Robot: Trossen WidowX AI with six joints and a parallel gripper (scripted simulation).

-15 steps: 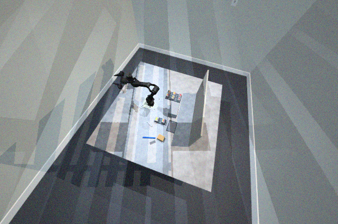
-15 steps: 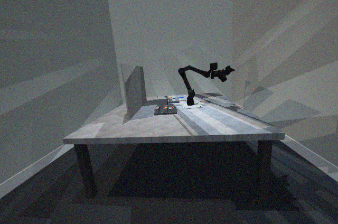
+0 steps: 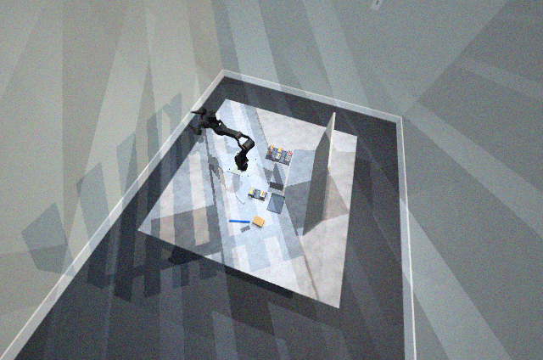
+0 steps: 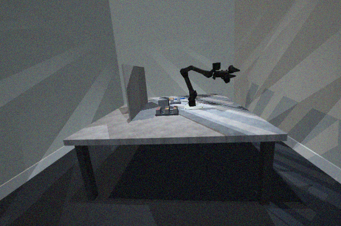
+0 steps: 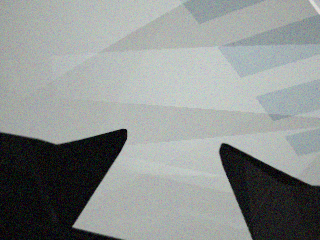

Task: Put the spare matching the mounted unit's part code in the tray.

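The tabletop [image 3: 327,277] [image 4: 165,132] looks like smooth, mottled stone. The arm [image 3: 226,129] [image 4: 188,81] has a matt black finish, perhaps plastic. The panel [image 3: 318,176] [image 4: 136,91] appears flat and matt, the walls [image 3: 109,18] [image 4: 170,25] smooth and matt, the table legs [image 4: 86,172] dark and dull.
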